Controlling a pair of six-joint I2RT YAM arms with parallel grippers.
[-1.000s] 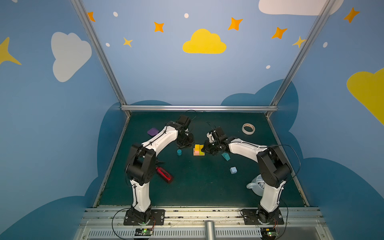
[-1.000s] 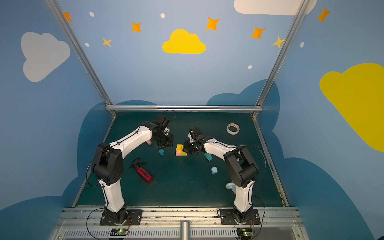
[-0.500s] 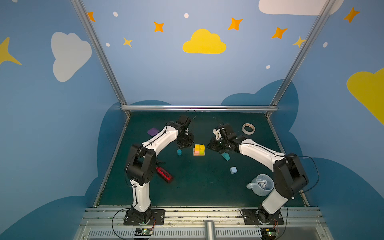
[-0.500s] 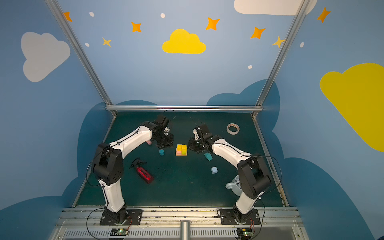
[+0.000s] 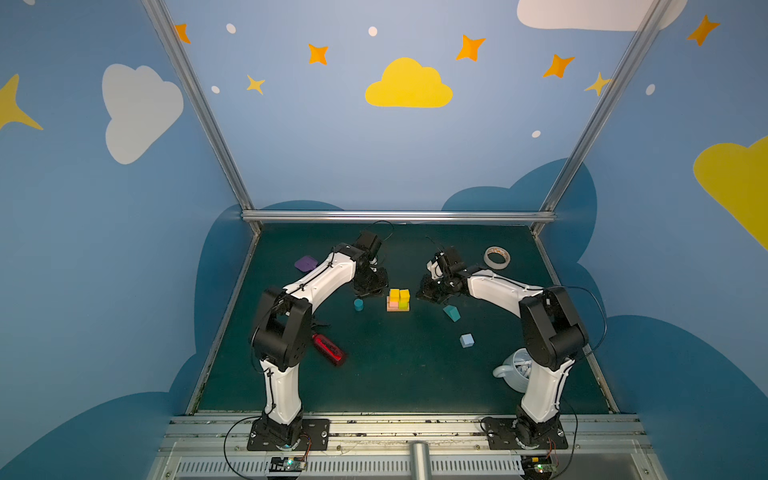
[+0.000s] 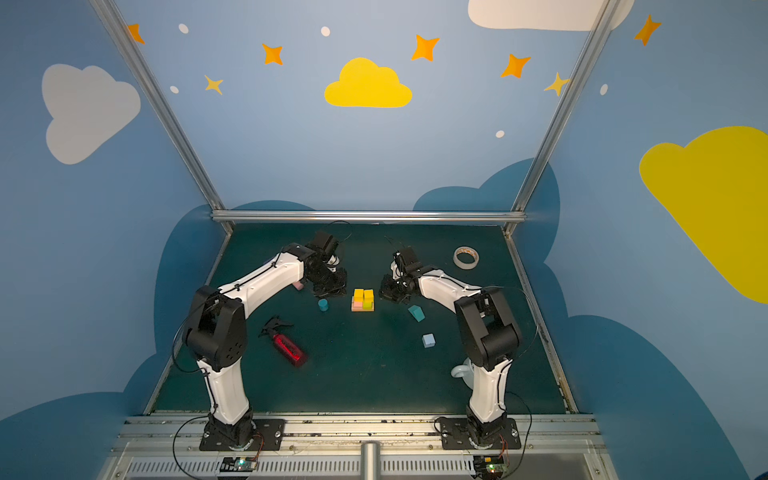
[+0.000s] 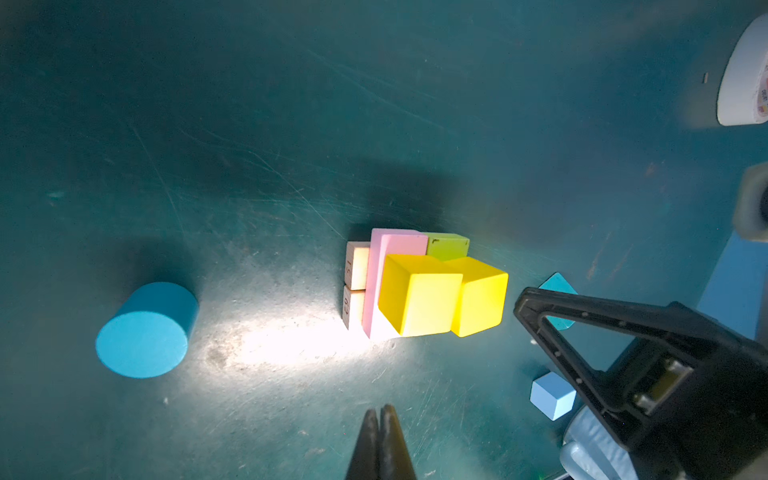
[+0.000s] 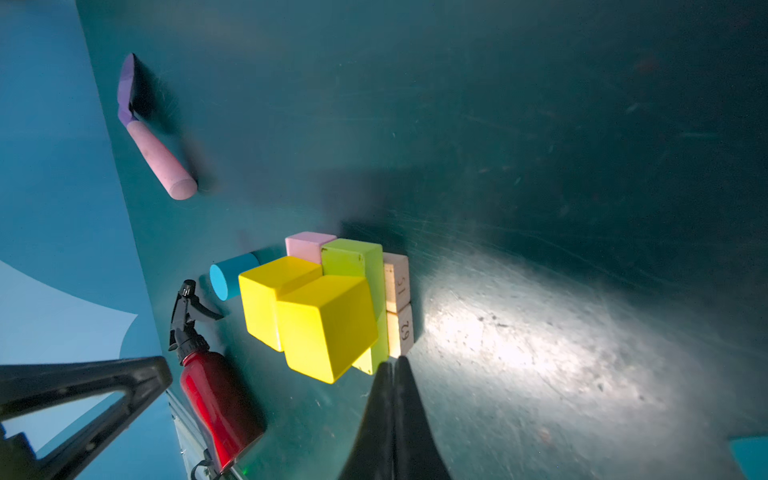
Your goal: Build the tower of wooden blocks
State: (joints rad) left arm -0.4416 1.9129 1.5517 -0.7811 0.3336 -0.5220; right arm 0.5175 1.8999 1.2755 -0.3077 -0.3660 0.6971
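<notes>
Blocks in three layers make the tower [image 5: 398, 300], which stands near the middle of the dark green counter [image 5: 395, 374] and shows in both top views. At its base two tan bars [image 7: 356, 266] lie side by side. A pink slab [image 7: 376, 282] and a lime slab [image 7: 446, 246] lie across them, and two yellow cubes [image 7: 417, 295] sit on top, touching each other.

The left hand [image 5: 368, 293] hangs low just beside the tower on its left and a little behind it. Its fingers are pressed together and hold nothing. The right hand [image 5: 422, 294] is just beside the tower on the opposite side, fingers likewise pressed together and empty. In the right wrist view its tips [image 8: 392, 361] lie right at the end of a tan bar; whether they touch it I cannot tell.

Three blocks lie loose on the counter. The teal cylinder [image 5: 358, 304] stands on end left of the tower, just in front of the left hand. The teal house-shape [image 5: 451, 312] lies right of the tower, near the right hand, and the pale-blue cube [image 5: 466, 340] sits nearer the front.

Farther out are a red bottle [image 5: 329, 350] lying on its side at front left, a purple spatula [image 5: 306, 263] at back left, a tape roll [image 5: 497, 257] at back right and a white mug [image 5: 515, 370] by the right arm's base.
</notes>
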